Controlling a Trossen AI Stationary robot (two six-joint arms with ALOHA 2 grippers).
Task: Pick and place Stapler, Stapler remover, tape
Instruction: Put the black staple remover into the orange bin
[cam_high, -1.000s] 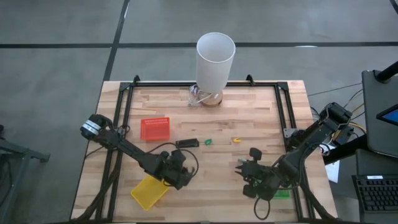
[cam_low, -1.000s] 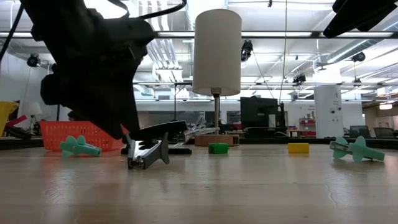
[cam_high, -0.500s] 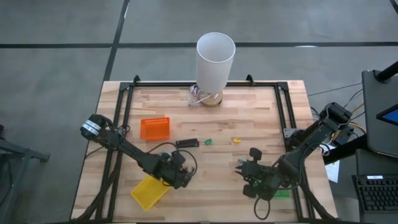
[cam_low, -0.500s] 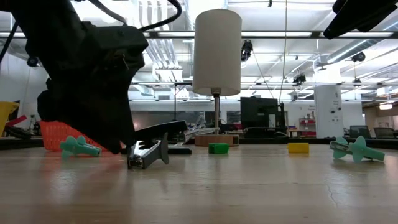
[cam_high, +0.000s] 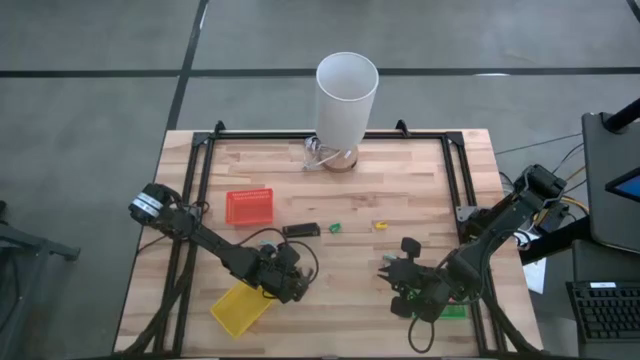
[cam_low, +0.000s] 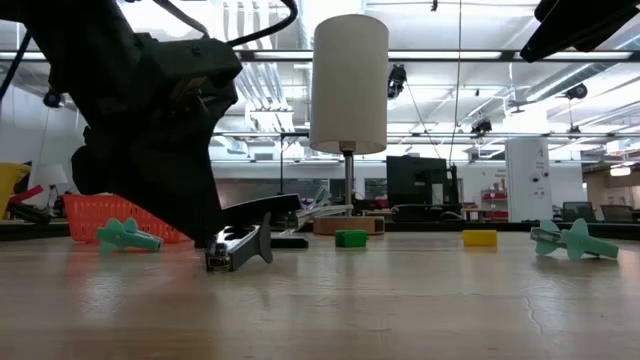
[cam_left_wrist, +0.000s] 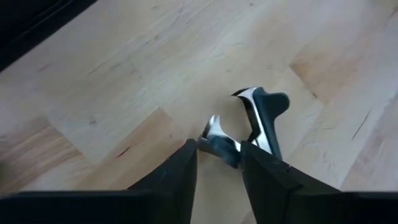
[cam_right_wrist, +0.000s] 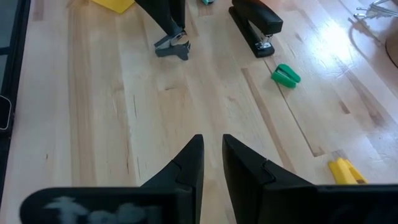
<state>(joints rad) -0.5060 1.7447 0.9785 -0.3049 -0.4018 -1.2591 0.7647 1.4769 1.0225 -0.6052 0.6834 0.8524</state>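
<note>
Your left end effector (cam_left_wrist: 217, 163) is down on the wooden worktop (cam_high: 400, 190), straddling the small grey metal staple remover (cam_left_wrist: 252, 127) with one dark finger (cam_left_wrist: 180, 177) on either side of its near tip. The fingers look close to the metal, but you cannot tell whether they have bitten yet. Taking the tall white cylinder (cam_high: 346, 100) at the far edge as your landmark, the remover sits well toward the near side from it and to its left.

The small black bar-shaped stapler (cam_high: 301, 230) lies between the cylinder and the remover, apart from both, with the red mesh basket (cam_high: 249, 207) to its left. A small green piece (cam_high: 335, 228) and a small yellow piece (cam_high: 381, 225) rest just right of the stapler.

What may go wrong: you hold only the thin end of a curved, slick metal claw. If you pinch off-centre, it will likely pivot or squirt out sideways. The claw's weight hangs beyond your fingertips, so a quick lift could twist it loose. Pressing down too hard could drag the fingertips on the wood.

Your right end effector (cam_right_wrist: 211, 152) waits over the near part of the worktop, a little right of the cylinder, its fingers nearly together and empty.

No brand, label or writing can be read anywhere.
</note>
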